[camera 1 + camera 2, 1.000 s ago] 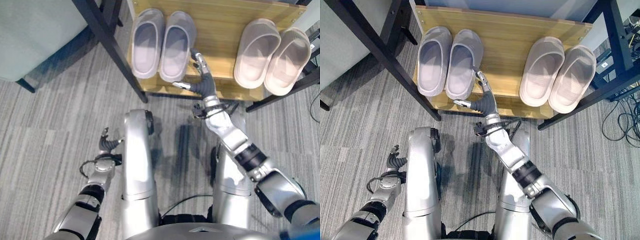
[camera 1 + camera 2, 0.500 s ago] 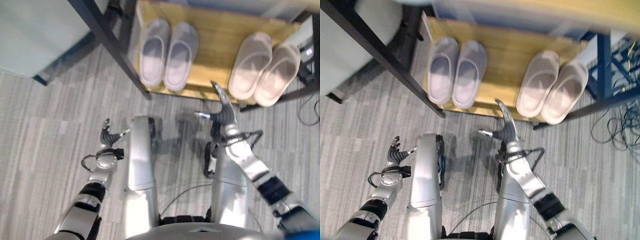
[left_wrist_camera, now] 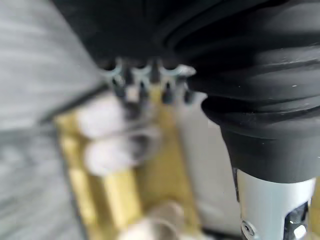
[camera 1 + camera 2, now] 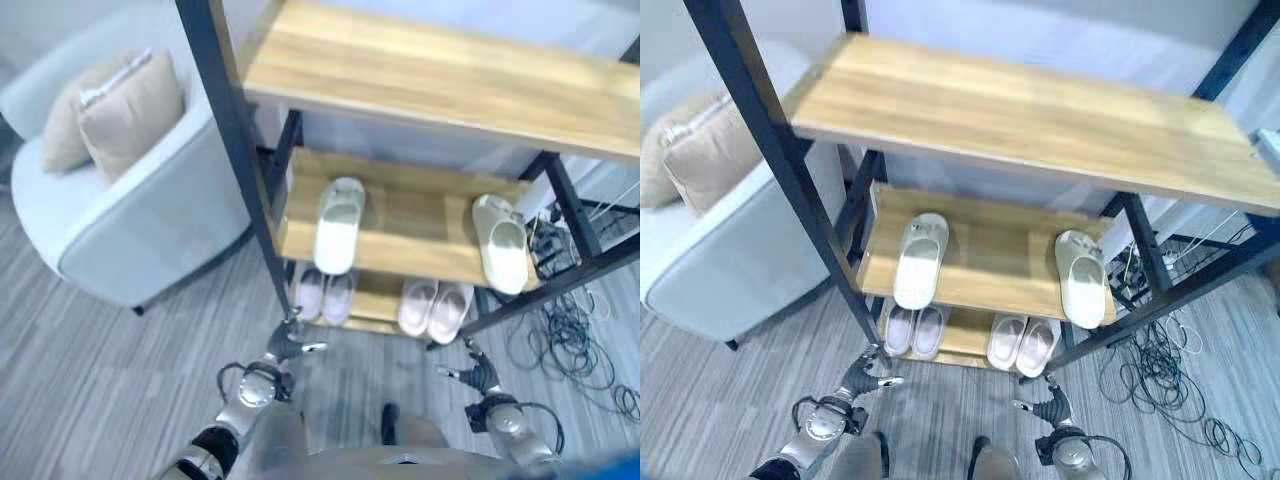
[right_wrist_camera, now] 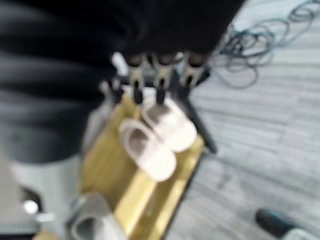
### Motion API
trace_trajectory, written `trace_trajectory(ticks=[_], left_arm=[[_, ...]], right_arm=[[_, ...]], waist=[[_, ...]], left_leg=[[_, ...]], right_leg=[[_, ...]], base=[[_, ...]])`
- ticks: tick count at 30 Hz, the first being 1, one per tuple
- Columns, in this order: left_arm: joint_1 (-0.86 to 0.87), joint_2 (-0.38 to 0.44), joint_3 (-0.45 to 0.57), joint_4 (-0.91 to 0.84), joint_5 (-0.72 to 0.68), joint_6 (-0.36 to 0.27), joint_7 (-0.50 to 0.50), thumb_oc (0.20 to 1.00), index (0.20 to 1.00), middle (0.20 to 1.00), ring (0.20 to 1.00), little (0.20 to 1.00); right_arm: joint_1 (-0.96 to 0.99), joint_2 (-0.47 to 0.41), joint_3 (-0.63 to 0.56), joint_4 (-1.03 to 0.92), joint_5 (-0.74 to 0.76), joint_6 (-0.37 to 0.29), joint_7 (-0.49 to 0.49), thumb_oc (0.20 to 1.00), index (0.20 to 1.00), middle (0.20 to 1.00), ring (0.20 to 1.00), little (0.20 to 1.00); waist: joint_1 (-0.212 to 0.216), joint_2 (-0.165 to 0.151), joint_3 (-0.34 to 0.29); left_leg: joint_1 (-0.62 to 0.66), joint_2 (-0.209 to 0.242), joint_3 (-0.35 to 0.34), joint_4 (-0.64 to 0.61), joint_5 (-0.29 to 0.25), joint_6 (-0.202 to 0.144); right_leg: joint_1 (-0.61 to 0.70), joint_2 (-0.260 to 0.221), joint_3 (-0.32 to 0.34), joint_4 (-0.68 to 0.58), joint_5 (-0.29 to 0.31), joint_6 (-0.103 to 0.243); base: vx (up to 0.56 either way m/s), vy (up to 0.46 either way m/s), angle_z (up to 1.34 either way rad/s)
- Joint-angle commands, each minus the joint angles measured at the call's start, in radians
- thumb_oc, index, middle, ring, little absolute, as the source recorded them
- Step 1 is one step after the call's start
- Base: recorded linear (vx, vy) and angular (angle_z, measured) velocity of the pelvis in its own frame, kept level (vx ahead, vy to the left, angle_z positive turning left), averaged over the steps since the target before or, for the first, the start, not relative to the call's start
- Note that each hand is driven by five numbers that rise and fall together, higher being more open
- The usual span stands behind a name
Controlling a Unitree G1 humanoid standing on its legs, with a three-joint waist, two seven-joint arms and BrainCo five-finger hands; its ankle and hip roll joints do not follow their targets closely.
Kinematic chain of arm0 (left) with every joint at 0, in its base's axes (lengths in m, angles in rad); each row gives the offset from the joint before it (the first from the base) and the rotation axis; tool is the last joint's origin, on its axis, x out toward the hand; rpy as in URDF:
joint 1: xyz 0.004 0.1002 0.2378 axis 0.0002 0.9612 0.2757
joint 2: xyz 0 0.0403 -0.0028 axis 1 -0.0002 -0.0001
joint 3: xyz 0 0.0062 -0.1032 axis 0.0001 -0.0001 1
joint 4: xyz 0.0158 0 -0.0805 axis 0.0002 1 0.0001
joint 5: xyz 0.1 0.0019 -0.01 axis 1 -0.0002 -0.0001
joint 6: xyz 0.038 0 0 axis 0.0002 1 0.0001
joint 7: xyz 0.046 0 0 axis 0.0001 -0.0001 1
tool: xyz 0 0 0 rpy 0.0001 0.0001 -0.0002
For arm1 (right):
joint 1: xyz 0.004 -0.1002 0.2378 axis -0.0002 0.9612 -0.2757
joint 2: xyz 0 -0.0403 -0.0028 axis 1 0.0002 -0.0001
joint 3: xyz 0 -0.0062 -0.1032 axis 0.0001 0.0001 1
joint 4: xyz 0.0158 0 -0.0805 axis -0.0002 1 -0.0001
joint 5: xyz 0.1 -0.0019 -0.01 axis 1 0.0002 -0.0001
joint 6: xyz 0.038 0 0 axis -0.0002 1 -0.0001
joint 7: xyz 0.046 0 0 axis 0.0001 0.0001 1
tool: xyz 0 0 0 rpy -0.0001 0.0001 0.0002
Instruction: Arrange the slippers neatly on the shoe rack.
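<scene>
Both hands hang low in front of the wooden shoe rack with black metal legs (image 4: 1020, 110), fingers loosely spread and empty — the left hand (image 4: 285, 345) just off the rack's front left leg, the right hand (image 4: 478, 378) below its right side. Two pairs of pale slippers sit on the bottom shelf: the lilac pair (image 4: 324, 295) at left, the pinkish pair (image 4: 436, 307) at right. Single cream slippers (image 4: 919, 260) lie well apart on the middle shelf — grey striped carpet (image 4: 940, 400) open between hands and rack.
</scene>
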Motion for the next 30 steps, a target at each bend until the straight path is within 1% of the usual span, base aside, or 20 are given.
trace_trajectory(ticks=[1,2,3,4,5,6,7,9,10,13,14,16,18,20,22,23,25,28,29,30], left_arm=[[-0.037,0.005,-0.084,-0.079,0.158,-0.027,-0.046,1.000,1.000,1.000,1.000,1.000],[-0.053,0.030,-0.123,-0.119,0.255,-0.016,-0.064,1.000,1.000,1.000,1.000,1.000],[-0.070,0.052,-0.148,-0.156,0.322,-0.014,-0.086,1.000,1.000,1.000,1.000,1.000],[-0.071,0.069,-0.154,-0.191,0.346,-0.017,-0.103,1.000,1.000,1.000,1.000,1.000],[-0.060,0.090,-0.154,-0.228,0.347,-0.015,-0.131,1.000,1.000,1.000,1.000,1.000],[-0.060,0.091,-0.154,-0.229,0.347,-0.014,-0.132,1.000,1.000,1.000,1.000,1.000],[-0.028,0.134,-0.144,-0.329,0.338,-0.023,-0.182,1.000,1.000,1.000,1.000,1.000],[-0.016,0.168,-0.148,-0.412,0.334,-0.031,-0.240,1.000,1.000,1.000,1.000,1.000],[-0.010,0.208,-0.145,-0.509,0.334,-0.041,-0.286,1.000,1.000,1.000,1.000,1.000],[-0.008,0.232,-0.129,-0.569,0.325,-0.035,-0.305,1.000,1.000,1.000,1.000,1.000],[-0.017,0.245,-0.112,-0.626,0.333,-0.046,-0.305,1.000,1.000,1.000,1.000,1.000],[-0.052,0.248,-0.102,-0.675,0.339,-0.050,-0.298,1.000,1.000,1.000,1.000,1.000],[-0.083,0.234,-0.086,-0.689,0.338,-0.052,-0.269,1.000,1.000,1.000,1.000,1.000],[-0.120,0.189,-0.068,-0.661,0.347,-0.046,-0.216,1.000,1.000,1.000,1.000,1.000],[-0.156,0.116,-0.062,-0.565,0.338,-0.021,-0.156,1.000,1.000,1.000,1.000,1.000],[-0.182,0.097,-0.068,-0.526,0.358,-0.013,-0.131,1.000,1.000,1.000,1.000,1.000],[-0.242,0.040,-0.081,-0.413,0.394,0.005,-0.060,1.000,1.000,1.000,1.000,1.000],[-0.331,-0.014,-0.085,-0.288,0.439,0.036,0.048,1.000,1.000,1.000,1.000,1.000],[-0.361,-0.027,-0.082,-0.250,0.442,0.049,0.075,1.000,1.000,1.000,1.000,1.000],[-0.365,-0.031,-0.083,-0.244,0.444,0.047,0.078,1.000,1.000,1.000,1.000,1.000]], right_arm=[[-0.029,-0.040,-0.045,0.039,0.013,-0.003,0.027,1.000,1.000,1.000,1.000,1.000],[-0.031,-0.037,-0.046,0.066,0.008,0.001,0.030,1.000,1.000,1.000,1.000,1.000],[-0.032,-0.033,-0.049,0.087,0.006,0.008,0.032,1.000,1.000,1.000,1.000,1.000],[-0.031,-0.027,-0.055,0.110,0.005,0.013,0.035,1.000,1.000,1.000,1.000,1.000],[-0.031,-0.019,-0.058,0.134,0.001,0.019,0.041,1.000,1.000,1.000,1.000,1.000],[-0.031,-0.019,-0.058,0.134,0.001,0.019,0.041,1.000,1.000,1.000,1.000,1.000],[-0.022,-0.005,-0.068,0.159,0.006,0.031,0.057,1.000,1.000,1.000,1.000,1.000],[-0.012,0.002,-0.078,0.182,0.004,0.037,0.069,1.000,1.000,1.000,1.000,1.000],[-0.006,0.008,-0.084,0.212,0.001,0.041,0.078,1.000,1.000,1.000,1.000,1.000],[-0.005,0.012,-0.083,0.210,-0.003,0.043,0.081,1.000,1.000,1.000,1.000,1.000],[0.008,0.018,-0.080,0.210,-0.013,0.042,0.088,1.000,1.000,1.000,1.000,1.000],[0.013,0.020,-0.073,0.211,-0.016,0.043,0.092,1.000,1.000,1.000,1.000,1.000],[0.024,0.020,-0.061,0.193,-0.022,0.041,0.095,1.000,1.000,1.000,1.000,1.000],[0.032,0.019,-0.050,0.181,-0.032,0.042,0.094,1.000,1.000,1.000,1.000,1.000],[0.029,0.018,-0.039,0.183,-0.032,0.047,0.091,1.000,1.000,1.000,1.000,1.000],[0.030,0.019,-0.034,0.183,-0.033,0.049,0.091,1.000,1.000,1.000,1.000,1.000],[0.025,0.014,-0.029,0.177,-0.034,0.050,0.084,1.000,1.000,1.000,1.000,1.000],[0.019,-0.010,-0.027,0.148,-0.065,0.046,0.038,1.000,1.000,1.000,1.000,1.000],[0.016,-0.015,-0.025,0.150,-0.073,0.047,0.026,1.000,1.000,1.000,1.000,1.000],[0.014,-0.016,-0.026,0.150,-0.073,0.047,0.025,1.000,1.000,1.000,1.000,1.000]], waist=[[0.002,0.081,-0.006],[0.003,0.088,-0.010],[0.000,0.095,-0.021],[-0.001,0.100,-0.031],[-0.003,0.104,-0.035],[-0.003,0.103,-0.033],[-0.008,0.112,-0.045],[-0.013,0.123,-0.050],[-0.020,0.132,-0.048],[-0.022,0.134,-0.046],[-0.026,0.138,-0.048],[-0.031,0.141,-0.048],[-0.039,0.142,-0.048],[-0.046,0.144,-0.047],[-0.051,0.147,-0.041],[-0.056,0.147,-0.043],[-0.067,0.152,-0.035],[-0.089,0.166,-0.024],[-0.098,0.170,-0.022],[-0.097,0.171,-0.022]], left_leg=[[0.144,0.025,-0.012,-0.342,0.189,-0.040],[0.168,0.024,-0.006,-0.368,0.202,-0.038],[0.187,0.023,0.001,-0.393,0.203,-0.039],[0.196,0.020,0.005,-0.400,0.200,-0.040],[0.204,0.017,0.010,-0.400,0.195,-0.040],[0.200,0.017,0.011,-0.400,0.203,-0.039],[0.208,0.014,0.018,-0.400,0.195,-0.039],[0.211,0.010,0.022,-0.400,0.190,-0.043],[0.218,0.008,0.028,-0.400,0.184,-0.043],[0.224,0.009,0.031,-0.400,0.181,-0.044],[0.232,0.008,0.037,-0.400,0.175,-0.045],[0.235,0.007,0.043,-0.400,0.173,-0.048],[0.235,0.006,0.048,-0.400,0.171,-0.049],[0.235,0.006,0.050,-0.400,0.171,-0.050],[0.234,0.006,0.050,-0.400,0.173,-0.049],[0.238,0.006,0.053,-0.400,0.163,-0.051],[0.237,0.007,0.059,-0.400,0.163,-0.052],[0.227,0.008,0.072,-0.400,0.166,-0.054],[0.223,0.009,0.077,-0.400,0.167,-0.054],[0.222,0.009,0.077,-0.400,0.167,-0.054]], right_leg=[[-0.009,0.004,0.006,-0.010,0.031,0.050],[0.007,0.009,0.015,-0.031,0.042,0.049],[0.023,0.012,0.017,-0.050,0.039,0.050],[0.034,0.014,0.018,-0.068,0.043,0.051],[0.050,0.016,0.020,-0.095,0.051,0.053],[0.047,0.016,0.020,-0.095,0.059,0.052],[0.067,0.015,0.021,-0.127,0.067,0.053],[0.085,0.014,0.020,-0.149,0.066,0.054],[0.096,0.014,0.022,-0.160,0.068,0.054],[0.105,0.014,0.024,-0.168,0.068,0.055],[0.112,0.014,0.028,-0.172,0.066,0.054],[0.117,0.013,0.032,-0.174,0.063,0.053],[0.118,0.013,0.032,-0.175,0.059,0.052],[0.118,0.014,0.036,-0.175,0.058,0.050],[0.117,0.016,0.041,-0.175,0.058,0.048],[0.120,0.016,0.042,-0.175,0.048,0.048],[0.117,0.015,0.046,-0.175,0.048,0.048],[0.097,0.016,0.062,-0.175,0.055,0.050],[0.089,0.016,0.067,-0.175,0.058,0.051],[0.087,0.016,0.067,-0.175,0.059,0.051]], base=[[0.06,-0.011,-0.11],[0.07,-0.017,-0.19],[0.08,-0.018,-0.19],[0.09,-0.022,-0.28],[0.01,-0.010,-0.19],[0.02,-0.025,-0.14],[0.01,-0.035,-0.02],[0.05,-0.045,0.00],[0.03,-0.023,-0.01],[0.03,-0.017,0.00],[0.05,-0.030,-0.01],[0.05,-0.041,-0.02],[0.02,-0.045,-0.02],[0.02,-0.045,-0.02],[0.02,-0.050,-0.01],[0.01,-0.049,-0.01],[0.02,-0.019,0.00],[0.01,-0.008,-0.12],[-0.02,-0.001,-0.25],[-0.01,0.000,-0.17]])
